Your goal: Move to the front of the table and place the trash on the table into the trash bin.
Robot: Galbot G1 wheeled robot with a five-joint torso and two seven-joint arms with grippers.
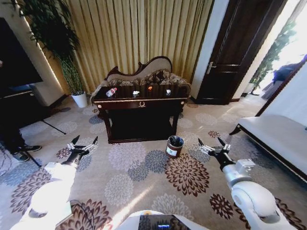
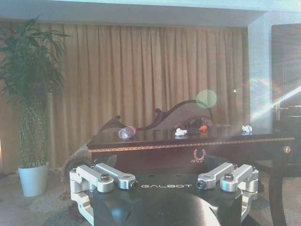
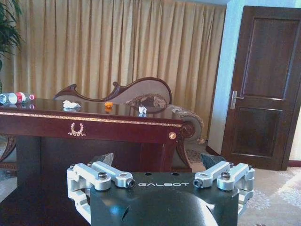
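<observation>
The long dark table stands ahead across the floral carpet. On its top lies the trash: a clear bottle with a red cap, a white paper wad, an orange scrap and a white scrap. The small round trash bin sits on the carpet by the table's front right leg. My left gripper and right gripper hover in front of the table, a little above the height of its top, both open and holding nothing. The wrist views show the bottle and the wad on the tabletop.
A carved sofa stands right behind the table, before tan curtains. A potted plant is at the back left and a dark door at the back right. A white bench lines the right side. Dark furniture and a person's shoes are on the left.
</observation>
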